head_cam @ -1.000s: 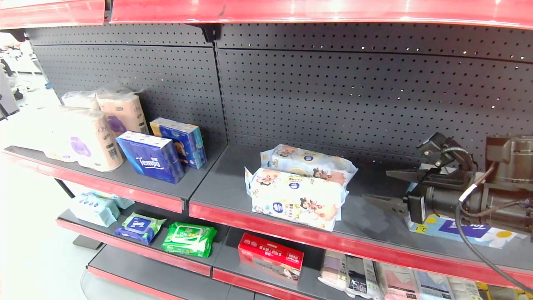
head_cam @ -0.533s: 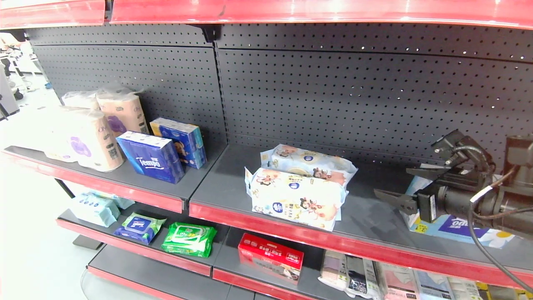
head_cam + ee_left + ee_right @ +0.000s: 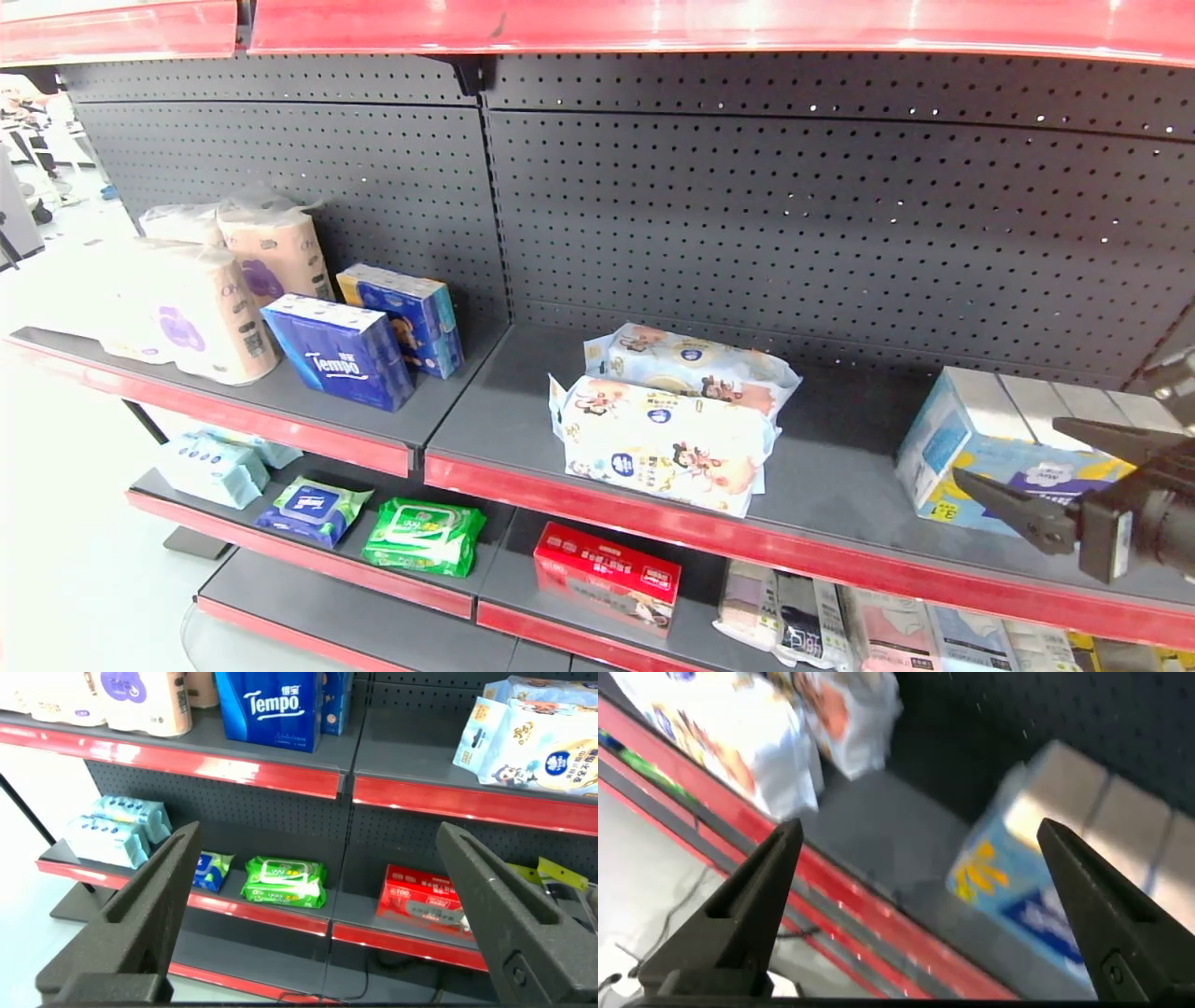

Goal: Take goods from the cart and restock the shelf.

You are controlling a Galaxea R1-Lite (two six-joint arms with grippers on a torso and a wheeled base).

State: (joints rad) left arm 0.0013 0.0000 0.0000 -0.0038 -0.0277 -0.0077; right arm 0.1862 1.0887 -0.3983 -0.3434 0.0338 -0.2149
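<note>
A blue and yellow tissue pack [image 3: 971, 425] lies on the right end of the middle shelf [image 3: 653, 525], and also shows in the right wrist view [image 3: 1036, 873]. My right gripper [image 3: 1005, 449] hangs open just in front of that pack, at the shelf's front edge, holding nothing. In its own wrist view the right gripper [image 3: 917, 831] stands wide apart over the shelf edge. My left gripper [image 3: 318, 835] is open and empty, low in front of the lower shelves.
Two cartoon-print packs [image 3: 667, 439] lie mid-shelf, with bare shelf between them and the blue pack. Blue tissue packs [image 3: 341, 350] and paper rolls [image 3: 187, 313] stand at left. Green wipes [image 3: 283, 879] and a red box [image 3: 425, 901] sit on the lower shelf.
My right gripper has drawn back to the right and out from the shelf, staying open. The blue and yellow pack stays on the shelf and is now uncovered.
</note>
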